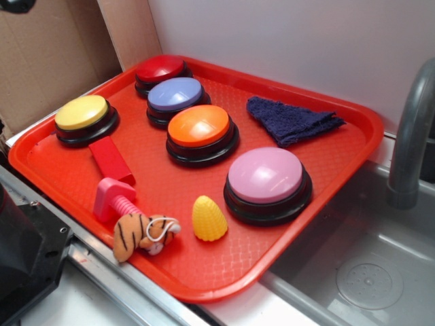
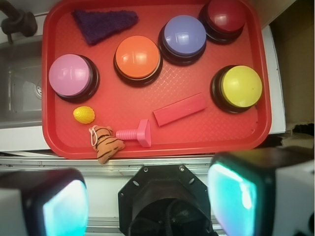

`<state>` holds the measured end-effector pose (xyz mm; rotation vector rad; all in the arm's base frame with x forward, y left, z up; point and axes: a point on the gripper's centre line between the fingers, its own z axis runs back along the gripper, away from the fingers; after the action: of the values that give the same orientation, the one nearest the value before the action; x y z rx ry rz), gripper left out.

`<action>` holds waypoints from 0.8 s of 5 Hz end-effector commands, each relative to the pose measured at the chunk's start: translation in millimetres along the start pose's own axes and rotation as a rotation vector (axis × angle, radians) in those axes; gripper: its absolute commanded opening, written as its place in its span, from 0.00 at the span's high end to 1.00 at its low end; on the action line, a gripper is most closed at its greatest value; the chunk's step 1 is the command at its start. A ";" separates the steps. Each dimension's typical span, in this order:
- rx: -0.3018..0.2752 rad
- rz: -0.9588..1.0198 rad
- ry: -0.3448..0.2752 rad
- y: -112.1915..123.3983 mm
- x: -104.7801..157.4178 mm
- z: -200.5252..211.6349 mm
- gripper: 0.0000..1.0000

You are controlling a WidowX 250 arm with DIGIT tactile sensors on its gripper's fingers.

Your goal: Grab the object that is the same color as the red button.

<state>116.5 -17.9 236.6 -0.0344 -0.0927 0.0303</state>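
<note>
Looking down through the wrist camera, I see the gripper (image 2: 147,199) hanging over the metal rail, off the near edge of the big red plastic tray (image 2: 256,125). Its two fingers (image 2: 234,194) are spread wide apart and hold nothing.

The small flat red plastic block (image 2: 180,109) lies on the tray floor, tilted a bit. It sits near the front rim, between the yellow round button (image 2: 239,87) and the pink plastic bolt (image 2: 137,132). It touches neither in the wrist view. In the side view the block (image 1: 111,159) starts just beside the yellow button's black base (image 1: 86,131) and ends just by the bolt's square head (image 1: 109,197). Open tray floor lies along the block's long side that faces the orange round button (image 2: 138,59).

The shiny round red button (image 2: 225,16) is in the far corner of the tray, next to the purple round button (image 2: 183,36).

The little stuffed tiger toy (image 2: 106,143) rests right on the front rim, touching the bolt's tip. The yellow plastic corn piece (image 2: 83,114) sits just below the pink round button (image 2: 70,75). A dark blue folded cloth (image 2: 104,23) lies by the back rim. A grey metal sink (image 1: 370,272) and tap (image 1: 410,136) are beside the tray.
</note>
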 end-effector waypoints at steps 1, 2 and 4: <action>0.000 0.000 0.000 0.0 0.0 0.0 0.00; 0.040 0.170 -0.016 8.4 11.9 -9.1 0.00; -0.057 0.668 -0.012 34.3 19.8 -42.2 0.00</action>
<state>138.0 13.8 189.4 -0.1200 -0.0746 0.7231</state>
